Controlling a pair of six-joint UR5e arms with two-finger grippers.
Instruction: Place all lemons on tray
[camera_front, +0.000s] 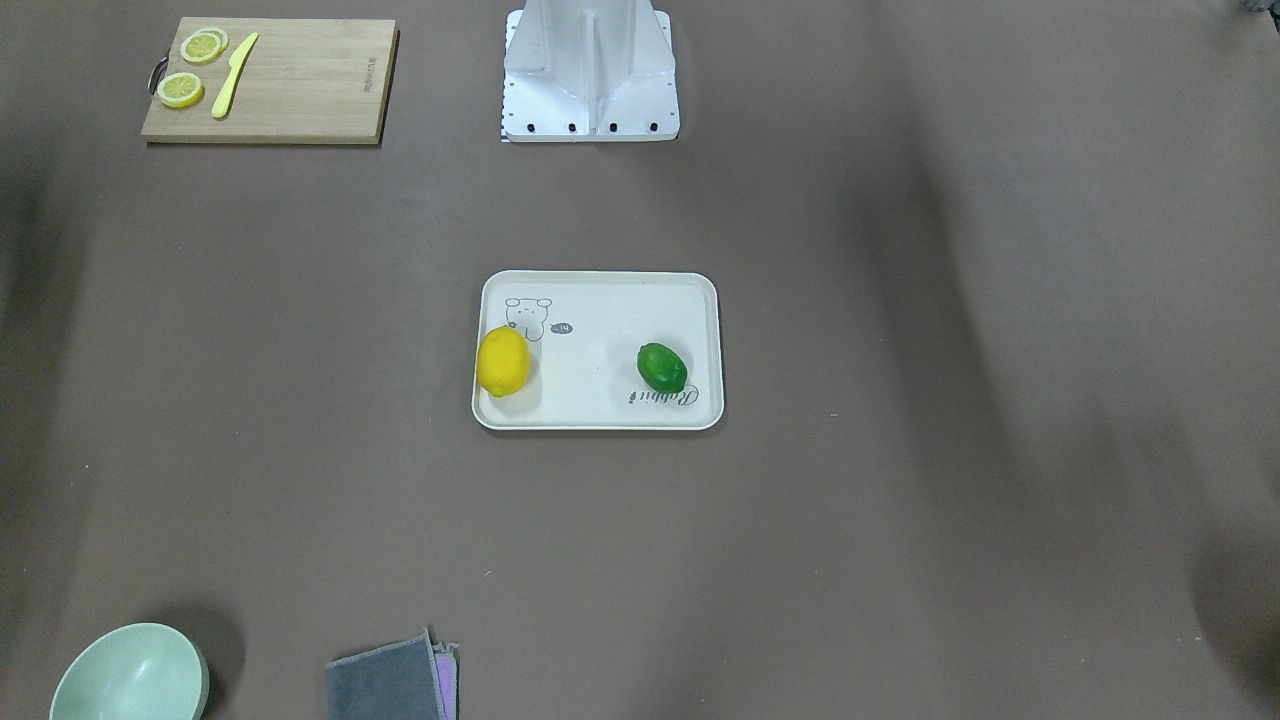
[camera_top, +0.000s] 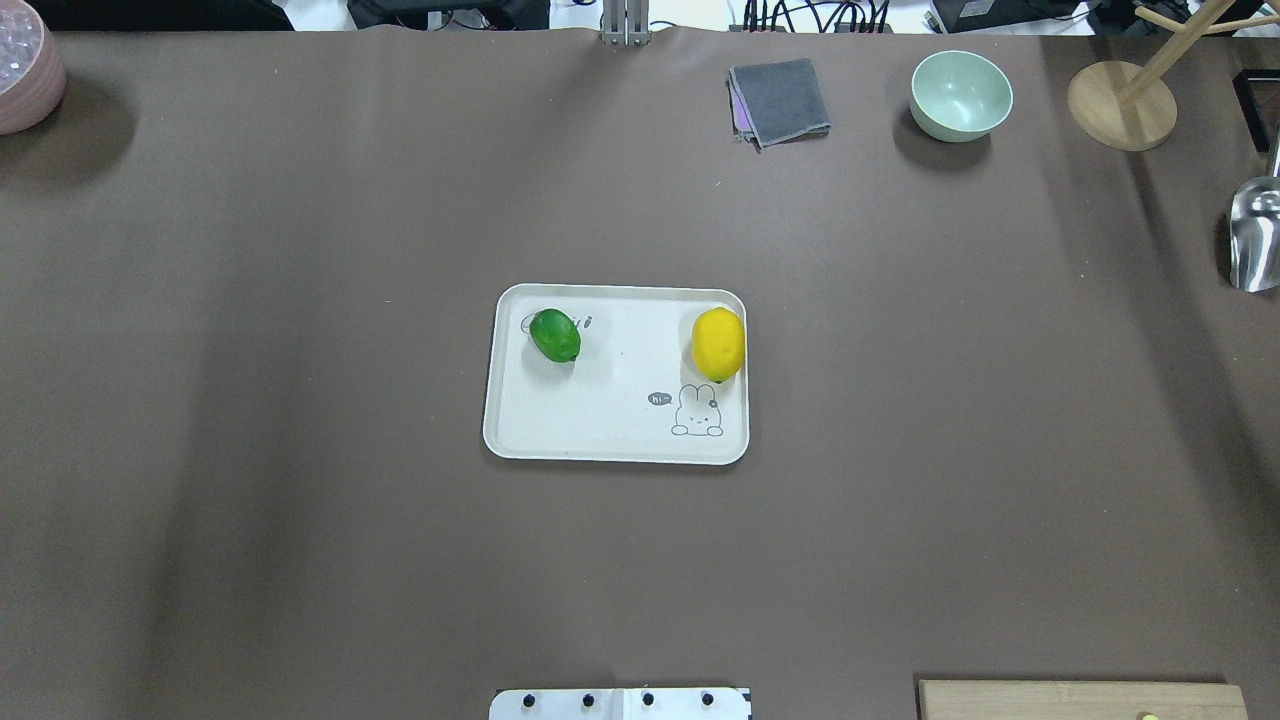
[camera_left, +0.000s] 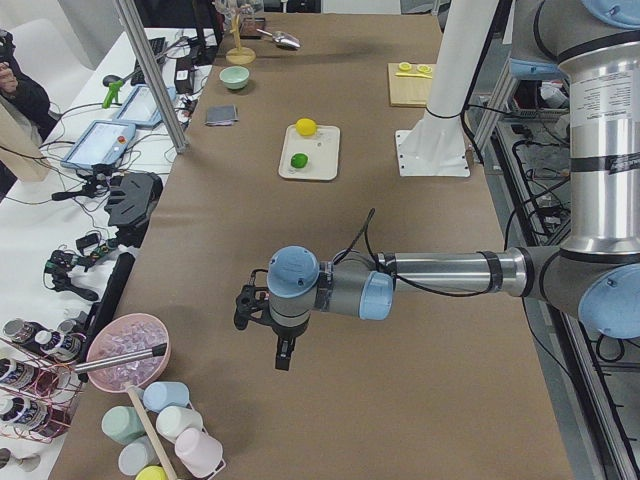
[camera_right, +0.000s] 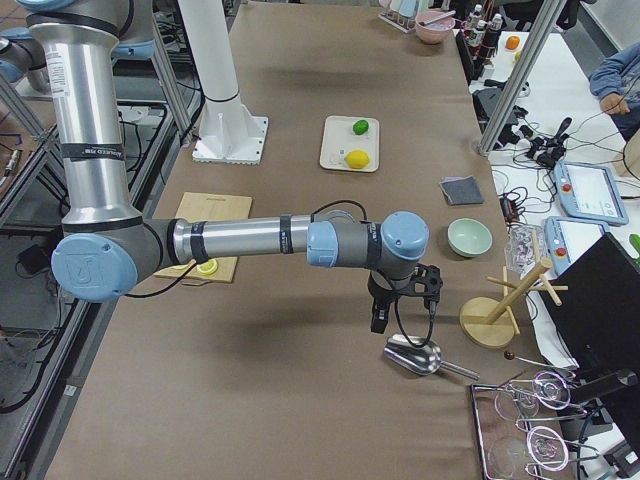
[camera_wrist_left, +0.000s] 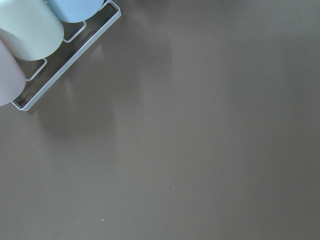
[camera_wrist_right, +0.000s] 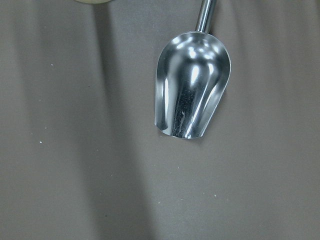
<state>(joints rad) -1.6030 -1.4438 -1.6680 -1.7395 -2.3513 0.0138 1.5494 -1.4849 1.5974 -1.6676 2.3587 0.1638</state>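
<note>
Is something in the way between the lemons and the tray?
Nothing visible is in the way. The yellow lemon and the green lemon both already lie inside the tray, with bare tray between them.

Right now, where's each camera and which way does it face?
Front-facing: across the table, steeply down on the tray; base at top.
Overhead: above the table, facing down; base at bottom; same tray, yellow lemon, green lemon, mirrored.
Exterior left: table's end; left arm near.
Exterior right: opposite end; right arm over the scoop.
Left wrist: down at cups; no fingers.
Right wrist: down at scoop; no fingers.
</note>
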